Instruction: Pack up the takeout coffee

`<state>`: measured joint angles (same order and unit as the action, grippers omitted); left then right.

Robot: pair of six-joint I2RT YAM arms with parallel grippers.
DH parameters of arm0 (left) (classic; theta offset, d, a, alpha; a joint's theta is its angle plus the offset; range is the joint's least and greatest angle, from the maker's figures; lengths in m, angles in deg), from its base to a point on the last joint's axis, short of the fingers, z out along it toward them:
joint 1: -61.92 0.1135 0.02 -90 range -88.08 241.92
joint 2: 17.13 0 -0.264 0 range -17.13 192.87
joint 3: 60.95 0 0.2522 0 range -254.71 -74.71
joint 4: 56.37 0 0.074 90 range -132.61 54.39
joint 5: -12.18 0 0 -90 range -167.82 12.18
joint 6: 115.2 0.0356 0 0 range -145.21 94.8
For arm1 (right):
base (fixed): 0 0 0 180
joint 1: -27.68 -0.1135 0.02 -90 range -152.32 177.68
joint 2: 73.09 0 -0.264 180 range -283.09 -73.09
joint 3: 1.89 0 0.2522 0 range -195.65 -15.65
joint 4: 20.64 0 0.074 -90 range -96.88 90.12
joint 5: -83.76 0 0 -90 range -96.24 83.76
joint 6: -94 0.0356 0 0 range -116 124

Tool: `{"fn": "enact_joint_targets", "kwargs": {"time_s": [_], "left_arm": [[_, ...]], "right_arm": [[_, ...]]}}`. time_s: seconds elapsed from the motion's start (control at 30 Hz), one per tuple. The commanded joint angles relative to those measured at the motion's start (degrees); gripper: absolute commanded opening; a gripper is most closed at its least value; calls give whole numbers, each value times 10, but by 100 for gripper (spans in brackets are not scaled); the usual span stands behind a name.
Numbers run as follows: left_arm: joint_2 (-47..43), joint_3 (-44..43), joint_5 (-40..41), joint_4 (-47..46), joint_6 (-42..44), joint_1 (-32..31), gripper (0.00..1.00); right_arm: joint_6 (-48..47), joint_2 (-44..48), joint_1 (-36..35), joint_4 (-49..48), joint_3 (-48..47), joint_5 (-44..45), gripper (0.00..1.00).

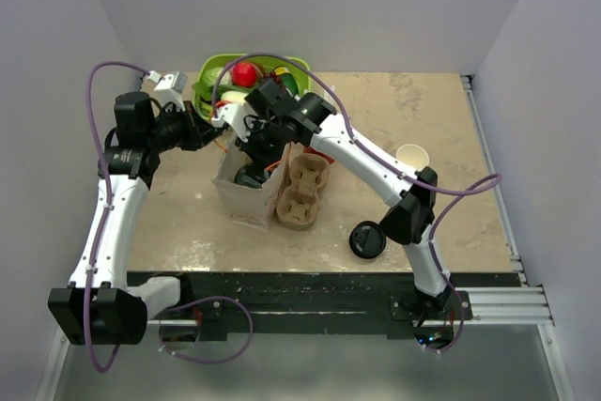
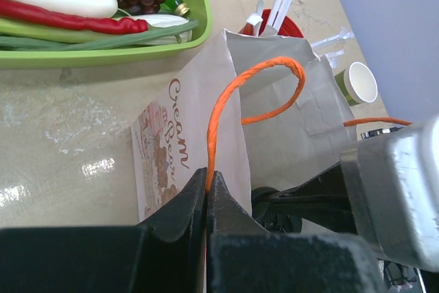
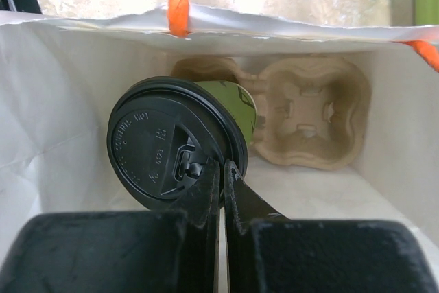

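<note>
Right wrist view best shows inside the bag: right gripper clamped on the lid rim of the cup, frame centre, carrier beyond; left wrist view shows left gripper pinching the orange handle, lower centre.

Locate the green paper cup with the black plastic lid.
In the right wrist view, the green paper cup tilts inside the white paper bag, left of centre, beside the brown cardboard carrier, right claw pinching its black lid.
</note>
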<state>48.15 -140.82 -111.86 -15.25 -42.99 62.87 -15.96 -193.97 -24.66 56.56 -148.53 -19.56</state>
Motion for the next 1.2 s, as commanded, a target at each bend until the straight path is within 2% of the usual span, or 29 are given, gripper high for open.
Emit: {"fn": "enact_joint_targets", "kwargs": {"time_s": [0.0,0.4,1.17], "left_arm": [[-1,4,1,-13,13,-2,0],[6,0,-14,-13,28,-2,0],[-1,-2,5,-5,31,-2,0]], "right_arm": [[47,-1,7,-20,3,-32,0],[142,11,32,-54,67,-71,0],[164,-16,42,-60,85,-41,0]]}}
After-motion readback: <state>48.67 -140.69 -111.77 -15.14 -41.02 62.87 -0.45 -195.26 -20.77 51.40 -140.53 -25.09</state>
